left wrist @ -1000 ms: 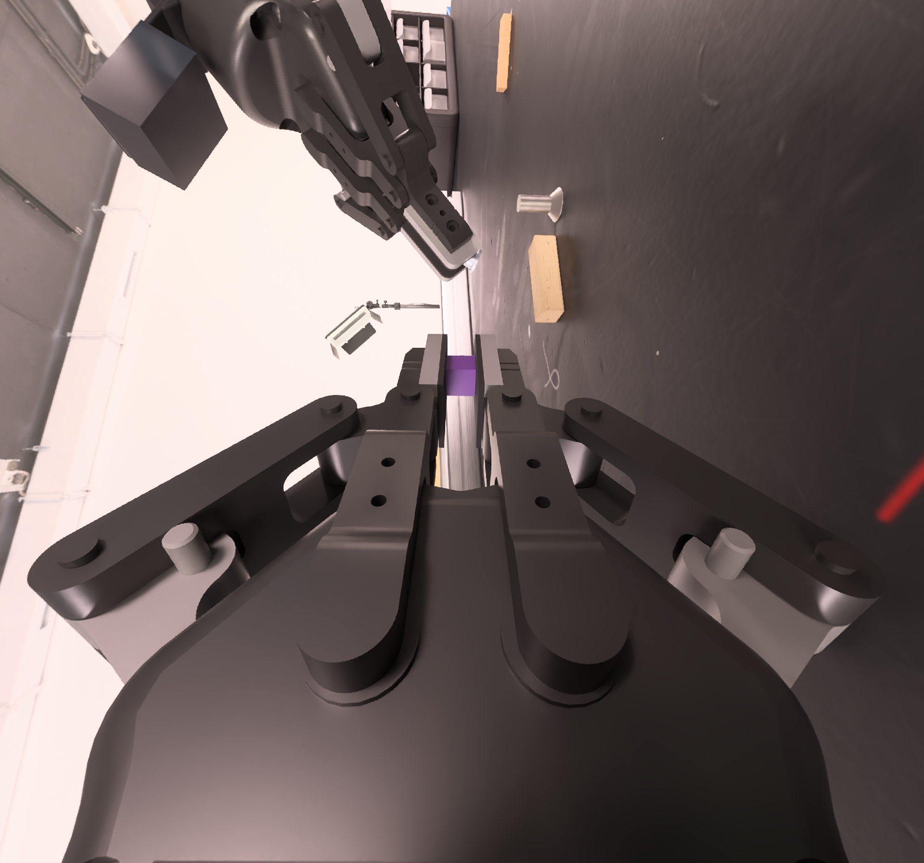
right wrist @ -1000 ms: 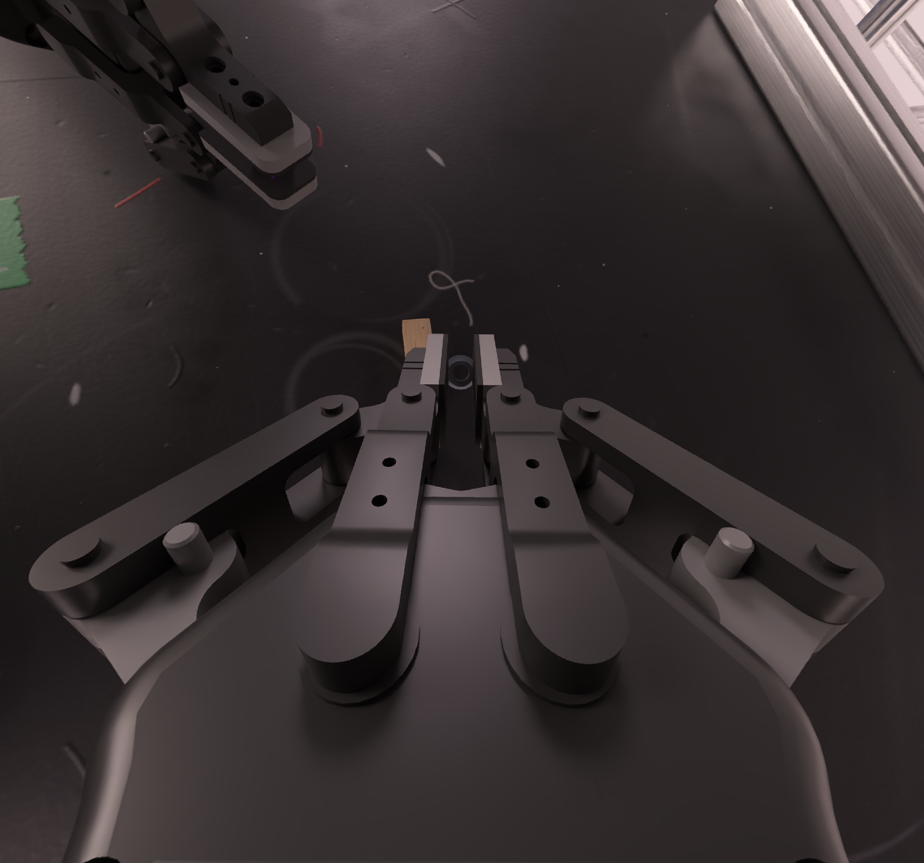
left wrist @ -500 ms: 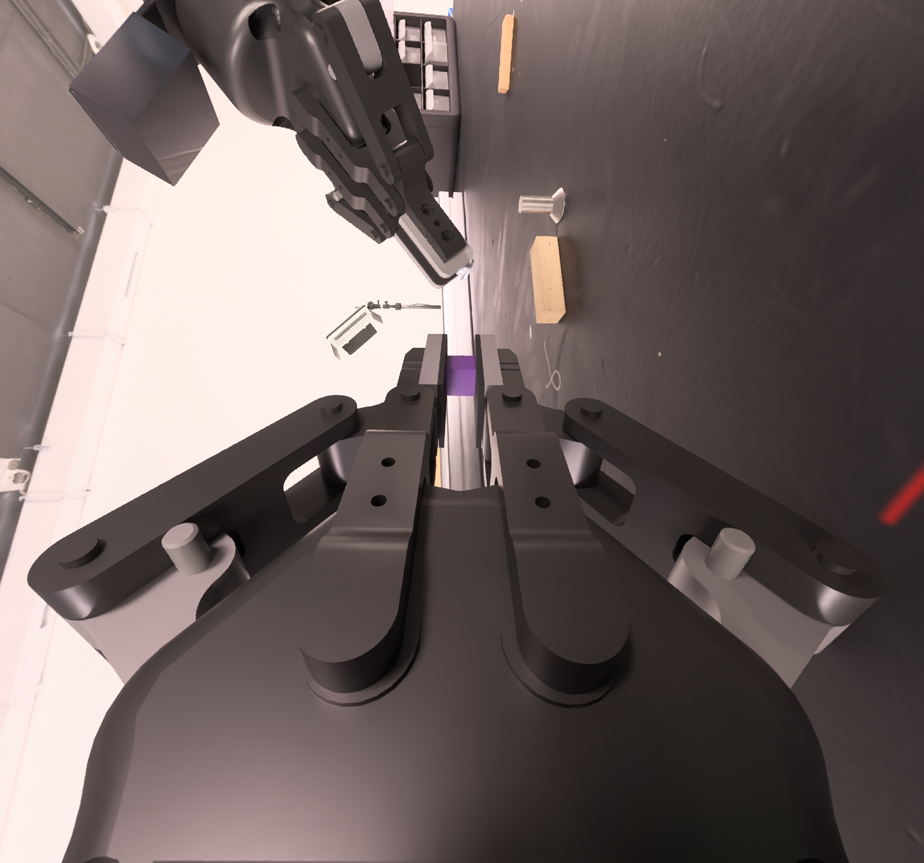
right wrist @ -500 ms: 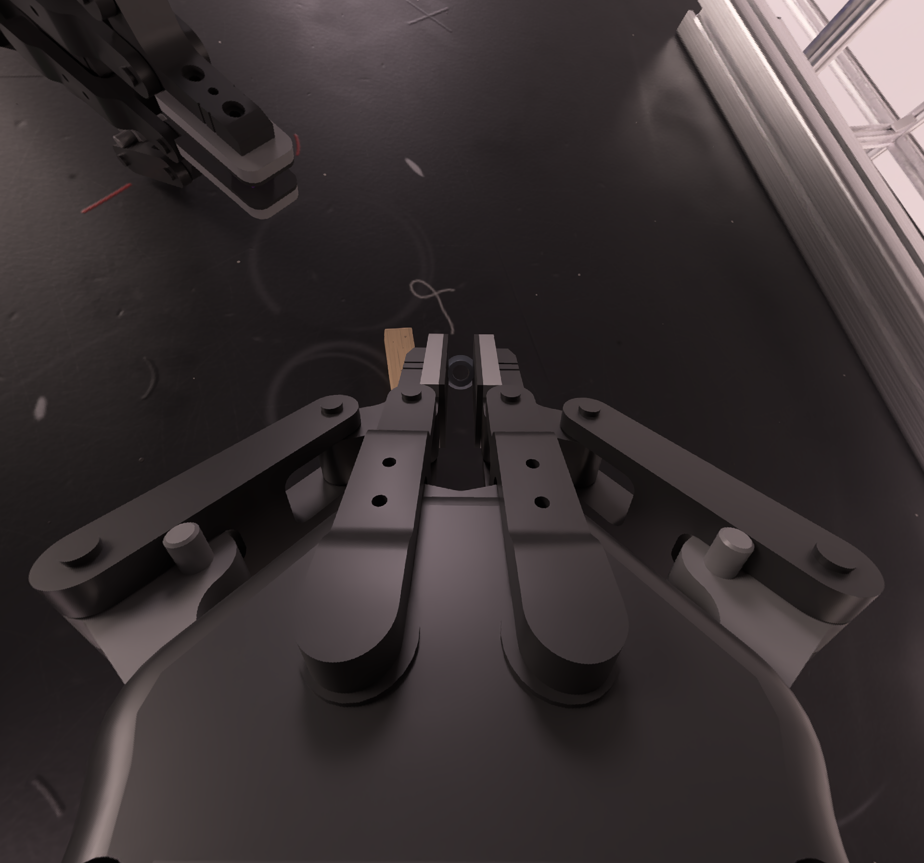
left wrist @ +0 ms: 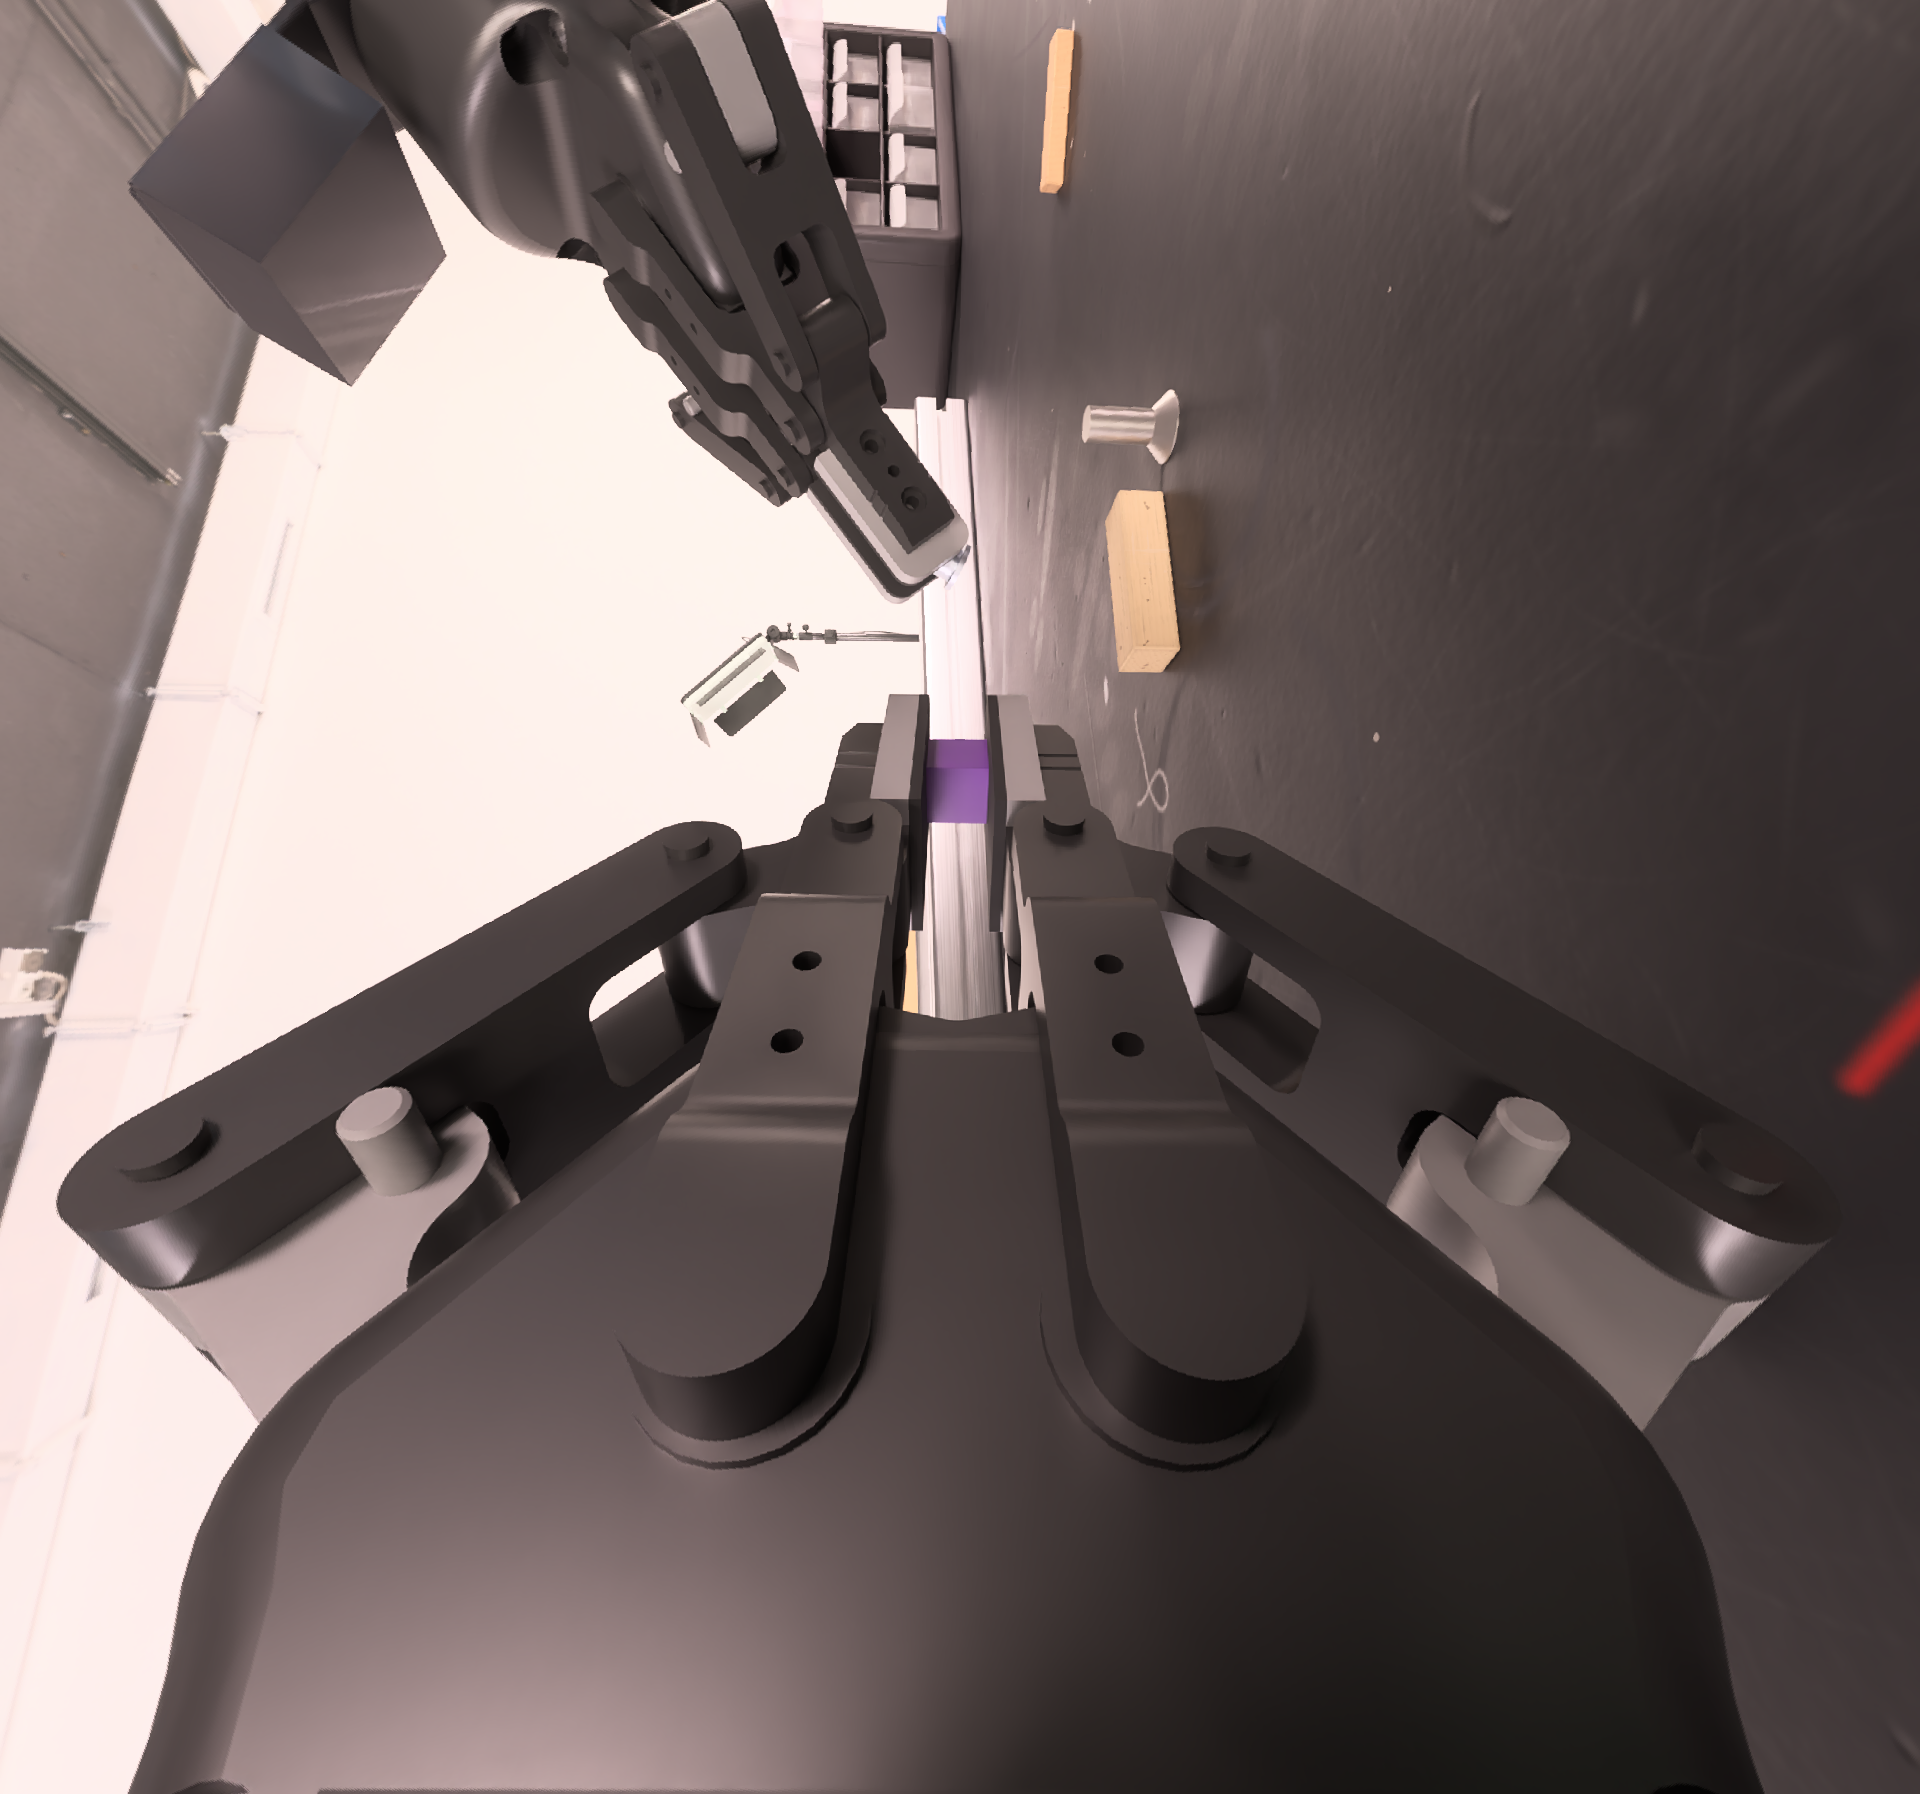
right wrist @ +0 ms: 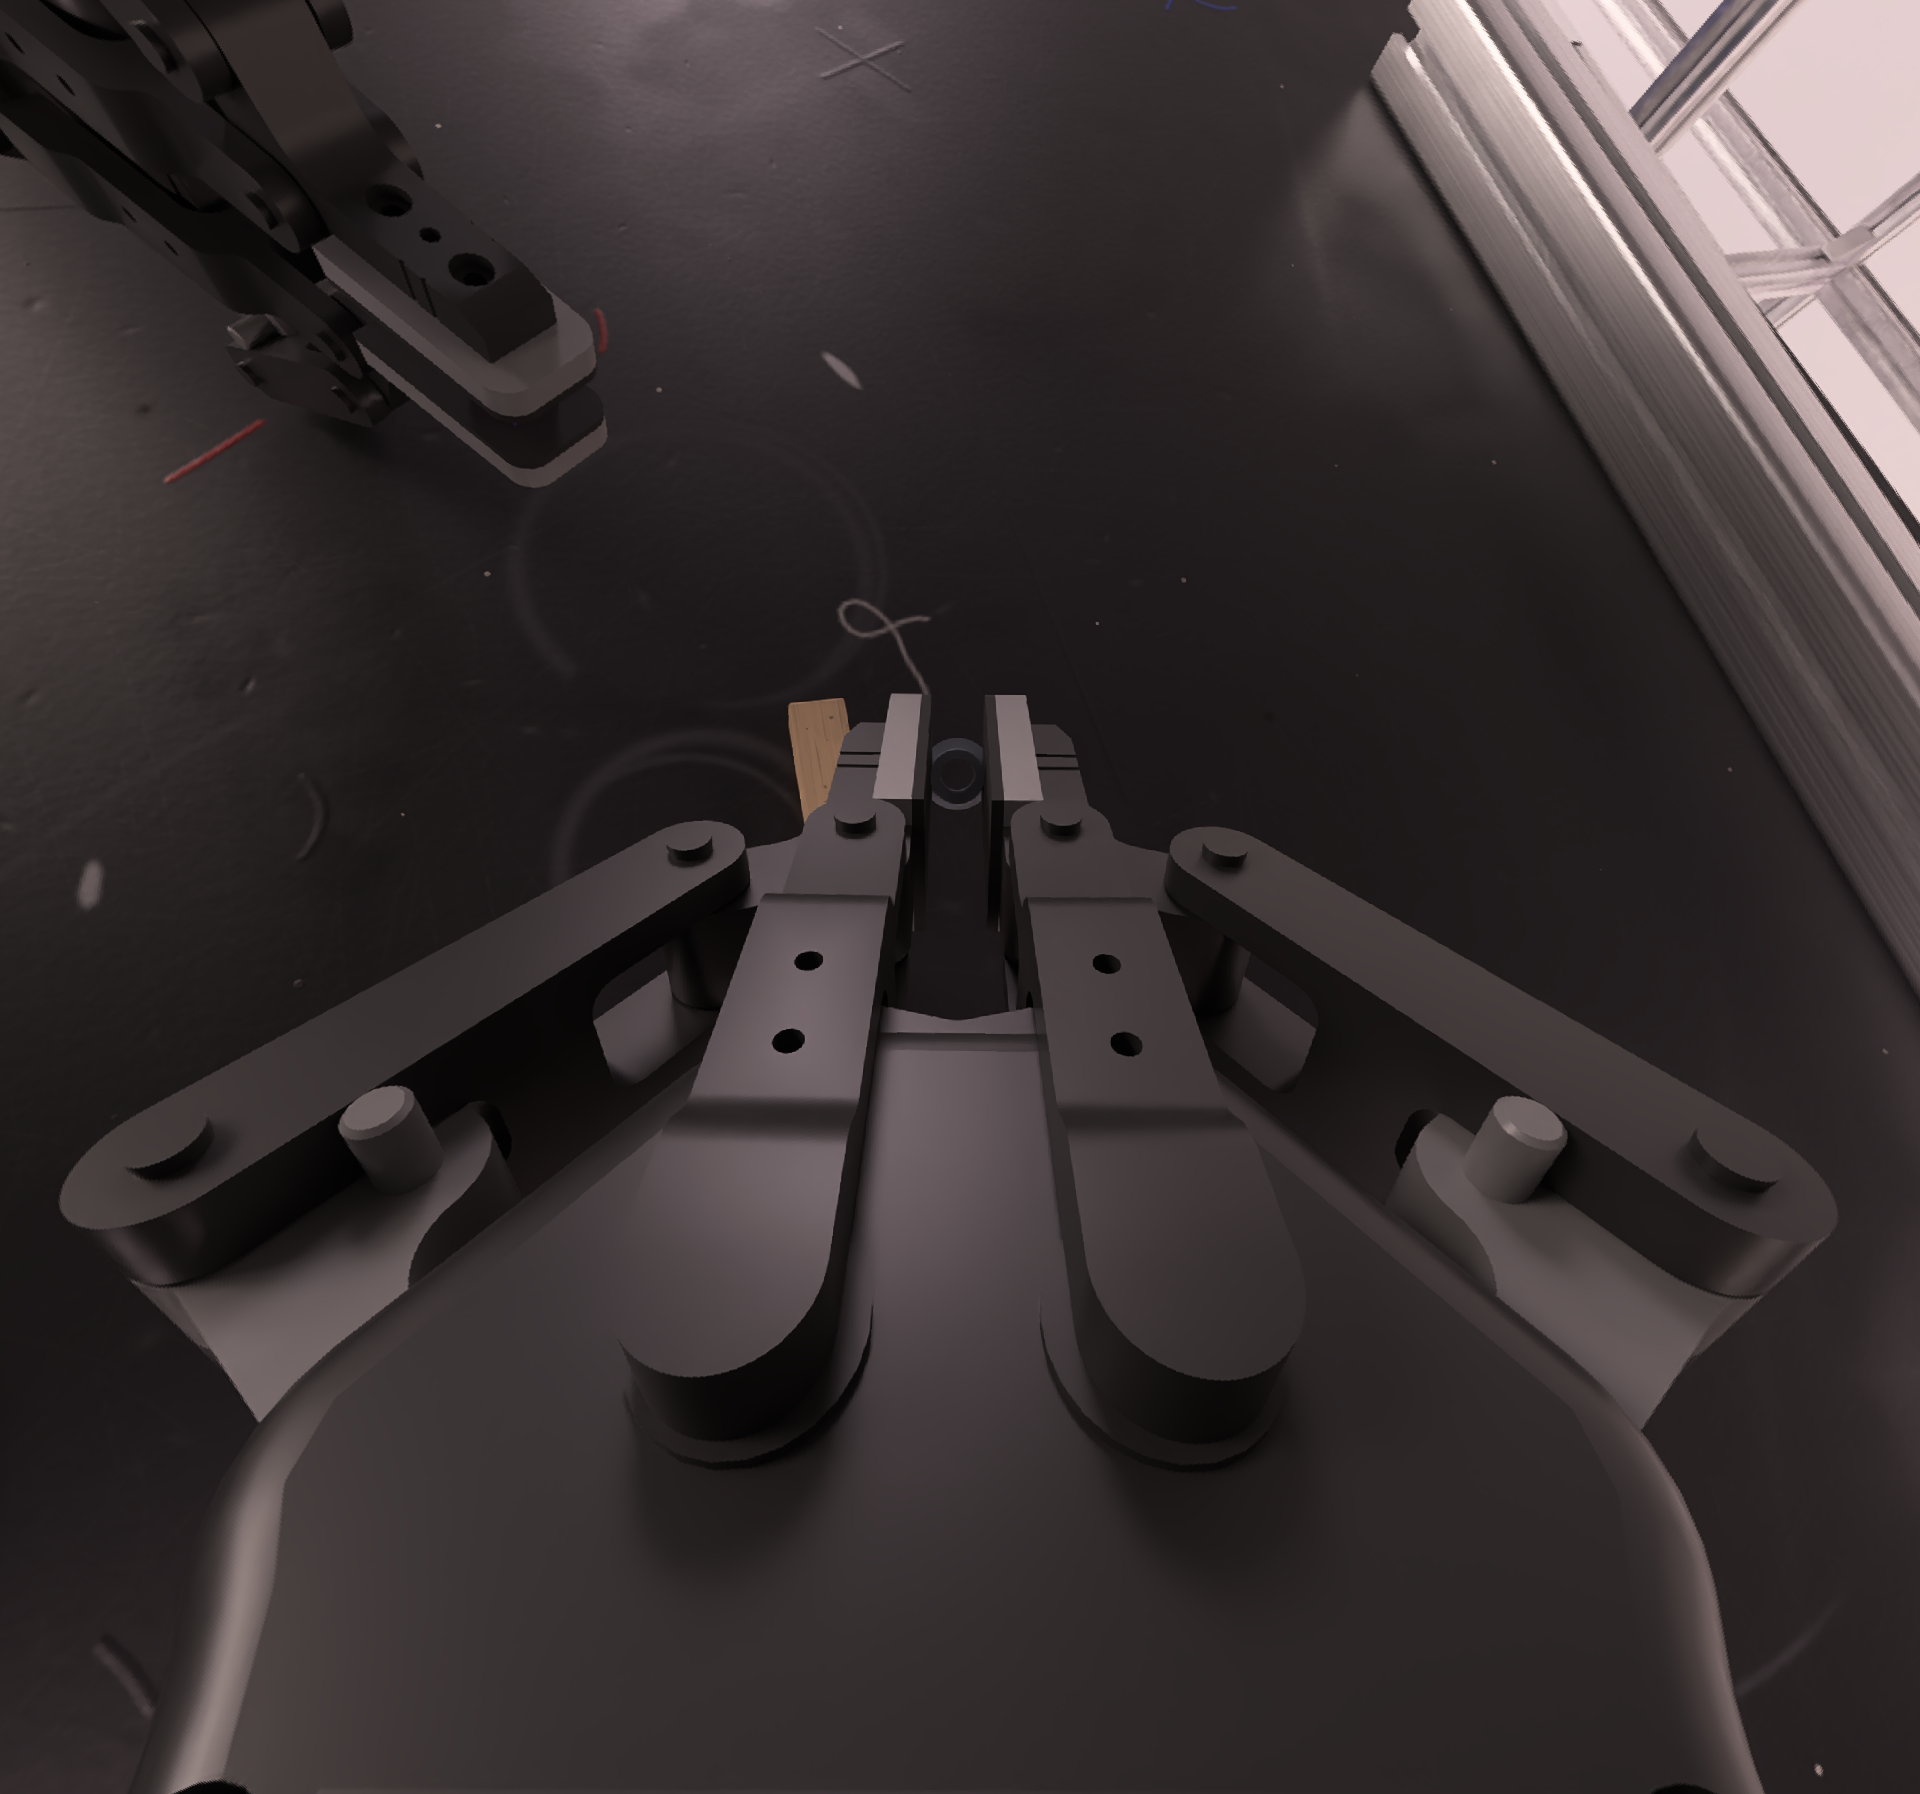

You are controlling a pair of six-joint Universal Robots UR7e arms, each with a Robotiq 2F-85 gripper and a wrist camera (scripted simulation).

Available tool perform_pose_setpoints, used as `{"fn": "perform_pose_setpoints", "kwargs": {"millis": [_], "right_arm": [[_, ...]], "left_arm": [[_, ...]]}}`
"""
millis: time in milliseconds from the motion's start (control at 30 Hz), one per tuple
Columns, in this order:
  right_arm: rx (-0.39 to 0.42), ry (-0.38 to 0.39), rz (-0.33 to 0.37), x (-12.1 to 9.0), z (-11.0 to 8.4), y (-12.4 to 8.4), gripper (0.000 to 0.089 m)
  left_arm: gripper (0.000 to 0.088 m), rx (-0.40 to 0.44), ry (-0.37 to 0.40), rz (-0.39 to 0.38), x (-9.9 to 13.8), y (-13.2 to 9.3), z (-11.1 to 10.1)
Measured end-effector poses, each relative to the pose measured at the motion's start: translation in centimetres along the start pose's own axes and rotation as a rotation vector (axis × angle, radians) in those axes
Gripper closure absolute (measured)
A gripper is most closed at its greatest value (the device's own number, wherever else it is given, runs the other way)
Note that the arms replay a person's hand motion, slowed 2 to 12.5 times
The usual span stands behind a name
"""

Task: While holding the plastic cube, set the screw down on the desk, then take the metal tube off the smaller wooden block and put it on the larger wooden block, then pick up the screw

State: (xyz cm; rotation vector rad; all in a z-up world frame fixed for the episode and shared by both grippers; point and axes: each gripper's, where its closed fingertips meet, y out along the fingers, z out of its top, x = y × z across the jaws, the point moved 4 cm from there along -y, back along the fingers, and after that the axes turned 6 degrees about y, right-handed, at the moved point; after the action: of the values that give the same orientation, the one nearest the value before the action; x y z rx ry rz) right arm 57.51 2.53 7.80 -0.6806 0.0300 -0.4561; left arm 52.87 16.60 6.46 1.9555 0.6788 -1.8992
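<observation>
We pinch the purple plastic cube (left wrist: 956, 781) in the left gripper (left wrist: 956, 747) and the stiff, slick-looking metal tube (right wrist: 957, 774) mid-frame across its round wall in the right gripper (right wrist: 957, 747), screw (left wrist: 1130, 423) lying upper right on the desk (left wrist: 1558, 394).

Left tool (left wrist: 957, 757) and right tool (right wrist: 957, 757): both are showing matte dark-grey bodies, paired linkage bars with round pivot pins, pale grey cylindrical studs, two small holes per finger, and light grey flat pads (right wrist: 902, 747) lining the fingertips.
</observation>
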Motion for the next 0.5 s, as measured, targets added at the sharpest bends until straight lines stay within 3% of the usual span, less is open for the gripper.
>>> {"fn": "perform_pose_setpoints", "kwargs": {"millis": [500], "right_arm": [[-0.054, 0.019, -0.002, -0.04, -0.15, -0.05, 0.0806]], "left_arm": [[0.0787, 0.000, 0.000, 0.003, -0.01, 0.02, 0.00]]}}
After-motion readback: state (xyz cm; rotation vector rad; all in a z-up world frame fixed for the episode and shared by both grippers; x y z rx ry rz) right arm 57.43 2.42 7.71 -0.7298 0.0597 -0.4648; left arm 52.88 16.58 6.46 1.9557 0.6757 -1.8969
